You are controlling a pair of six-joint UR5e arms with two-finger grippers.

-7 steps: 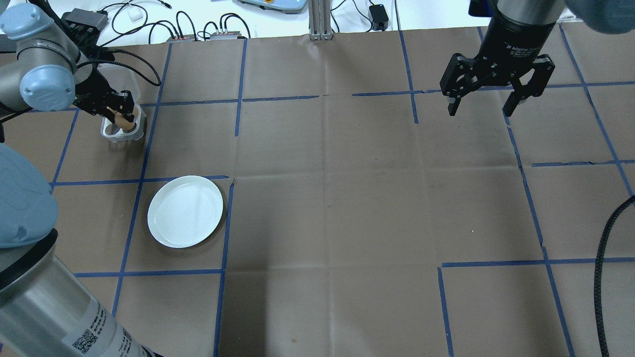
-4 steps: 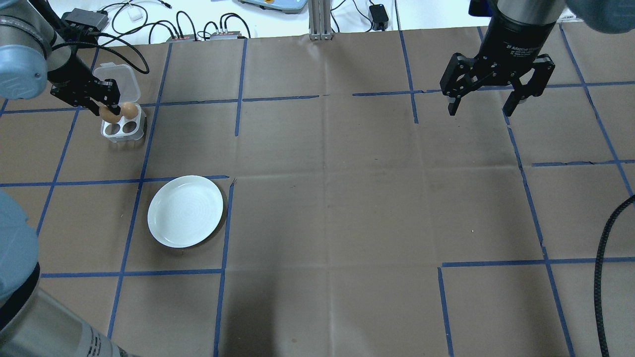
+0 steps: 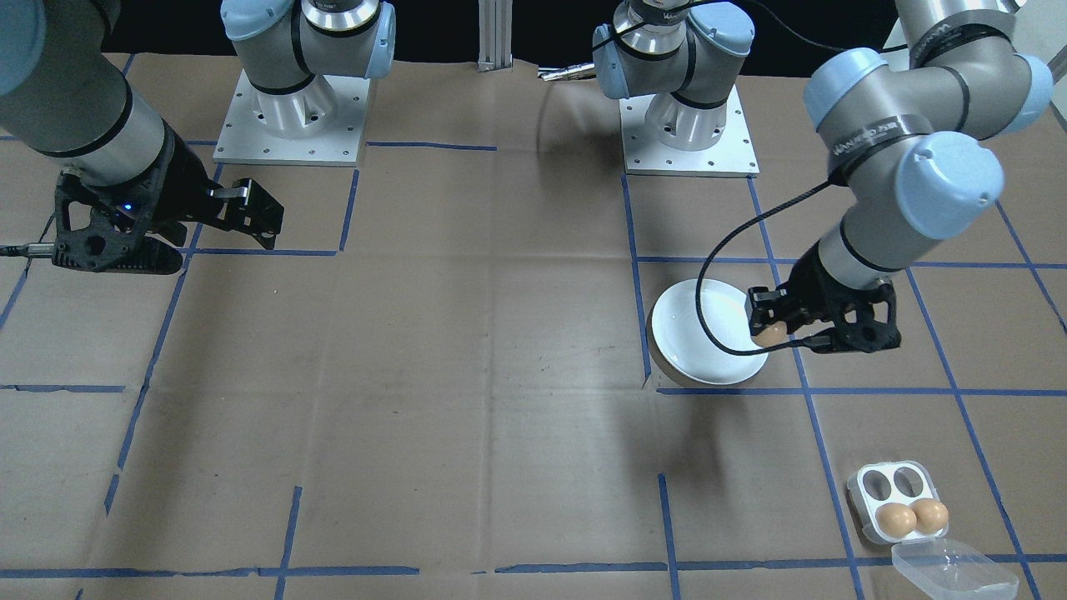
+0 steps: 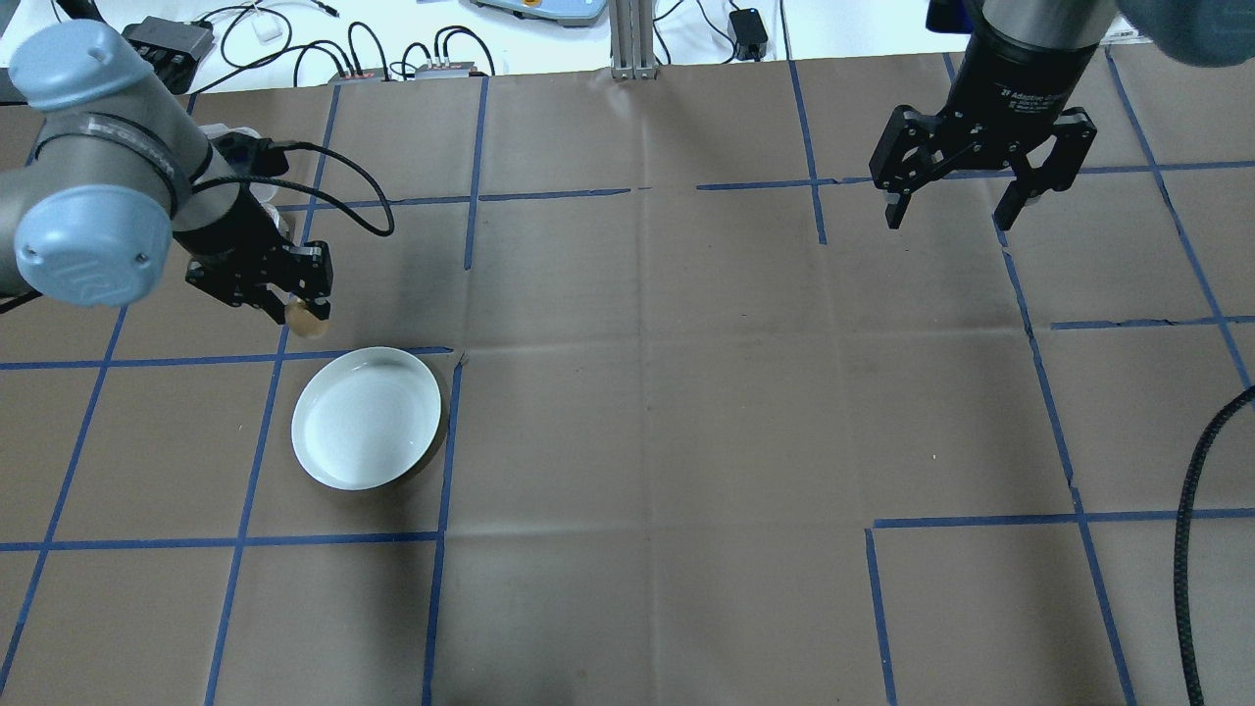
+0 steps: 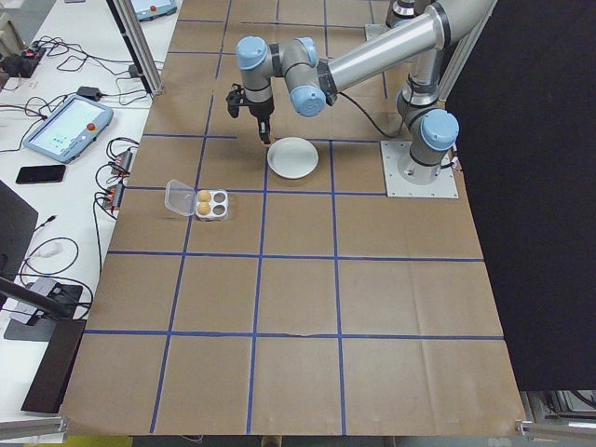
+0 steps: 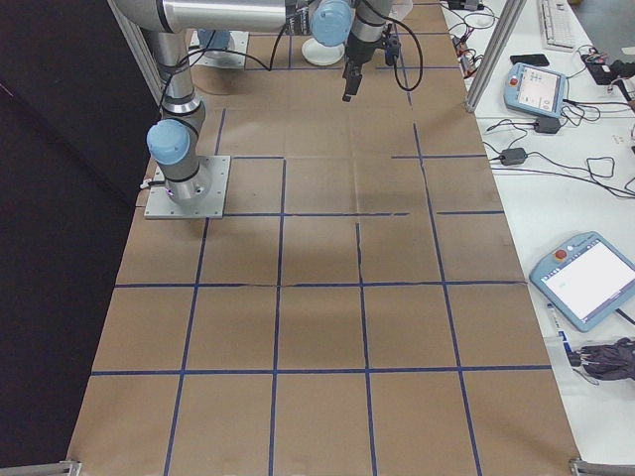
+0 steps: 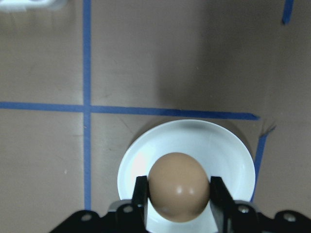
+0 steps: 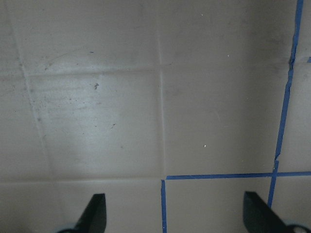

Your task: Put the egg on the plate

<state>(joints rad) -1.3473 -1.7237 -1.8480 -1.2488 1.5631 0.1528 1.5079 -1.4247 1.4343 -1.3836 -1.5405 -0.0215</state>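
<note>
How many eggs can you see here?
3. One egg is held in the left tool near the white plate. Two eggs sit side by side in the clear tray; its other two holes are empty.

overhead view: egg tray (image 4: 257, 211) at upper left mostly hidden behind the left arm (image 4: 108, 216); only a sliver of egg (image 4: 306, 318) shows below the left gripper (image 4: 294, 299). left wrist view: tray (image 7: 31, 3) cut by the top edge; plate (image 7: 228, 155) lower rim hidden by the fingers (image 7: 140, 199).
</note>
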